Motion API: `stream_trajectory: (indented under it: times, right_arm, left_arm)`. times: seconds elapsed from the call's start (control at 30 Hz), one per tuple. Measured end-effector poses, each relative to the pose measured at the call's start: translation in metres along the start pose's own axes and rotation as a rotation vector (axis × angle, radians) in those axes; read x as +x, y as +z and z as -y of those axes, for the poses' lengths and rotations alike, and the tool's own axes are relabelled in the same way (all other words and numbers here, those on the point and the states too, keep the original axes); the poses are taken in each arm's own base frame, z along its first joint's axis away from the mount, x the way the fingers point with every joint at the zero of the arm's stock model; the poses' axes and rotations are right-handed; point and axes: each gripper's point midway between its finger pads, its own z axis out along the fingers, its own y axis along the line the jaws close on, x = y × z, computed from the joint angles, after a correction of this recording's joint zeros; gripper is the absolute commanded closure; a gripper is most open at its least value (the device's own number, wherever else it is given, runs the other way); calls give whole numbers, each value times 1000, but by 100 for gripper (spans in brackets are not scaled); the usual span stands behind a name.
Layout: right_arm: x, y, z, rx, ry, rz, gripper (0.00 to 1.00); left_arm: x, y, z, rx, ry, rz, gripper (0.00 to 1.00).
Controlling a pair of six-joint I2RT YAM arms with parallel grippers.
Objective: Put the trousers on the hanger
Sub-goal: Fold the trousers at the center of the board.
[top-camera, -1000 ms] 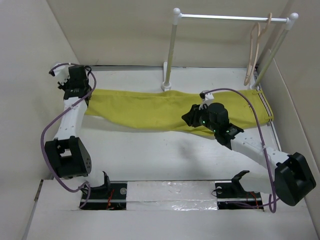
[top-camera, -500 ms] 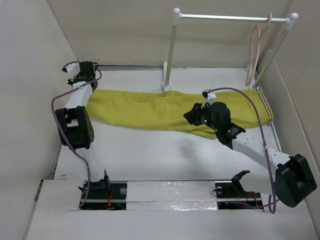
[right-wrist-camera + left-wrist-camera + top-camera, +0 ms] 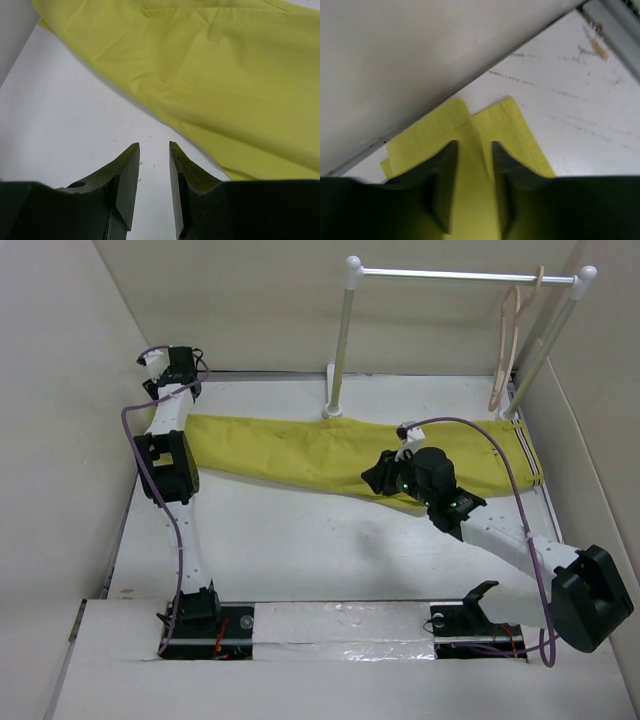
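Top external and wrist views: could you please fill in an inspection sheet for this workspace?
Surface: white table, faint scuffs.
Job's things: trousers lie flat across the far side, waistband to the right; hanger hangs bare on the rack rail.
Clutter: nothing seen.
Hands: left hand open over the leg ends; right hand open over bare table beside the cloth.
Cables: purple cables arch off both arms.
Surroundings: plain beige walls.

high rear overview — wrist close-ups sharing trousers [image 3: 300, 452]
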Motion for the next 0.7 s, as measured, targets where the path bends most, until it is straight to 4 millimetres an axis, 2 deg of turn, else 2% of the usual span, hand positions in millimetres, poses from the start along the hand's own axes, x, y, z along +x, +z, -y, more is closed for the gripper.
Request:
stream_trajectory:
  times: [0.07, 0.1, 0.27, 0.3, 0.37, 0.4, 0.43, 0.5, 0.57, 0.67, 0.7]
  right_arm:
    - [3, 2, -1, 1, -7, -8, 64]
    - [4, 3, -1, 3, -10, -13, 64]
    - [12, 7, 1, 18, -19, -41, 64]
    - [14, 7, 1, 21, -20, -47, 68]
    - [14, 8, 0, 18, -28, -49, 76]
    - [14, 8, -1, 16, -30, -49, 96]
    - [15, 8, -2, 13, -37, -50, 100]
    - [16, 8, -4, 8, -35, -53, 100]
    - [16, 8, -6, 4, -38, -55, 100]
    - [17, 7, -7, 3, -39, -55, 100]
    - [15, 6, -7, 5, -40, -52, 96]
  left_arm:
    - [10, 7, 7, 15, 9, -20, 45]
    - [15, 8, 9, 21, 14, -32, 43]
    - [14, 1, 22, 84, 3, -20, 44]
    - [14, -2, 22, 92, 3, -18, 46]
    - [19, -21, 13, 121, 5, -20, 50]
    - [23, -32, 5, 135, 5, -24, 52]
    - [25, -45, -4, 147, 2, -29, 55]
    - [31, -68, -20, 192, -32, -39, 63]
    - [32, -84, -38, 232, -91, -59, 65]
    - [40, -84, -62, 243, -177, -85, 64]
    - [48, -80, -70, 230, -192, -103, 63]
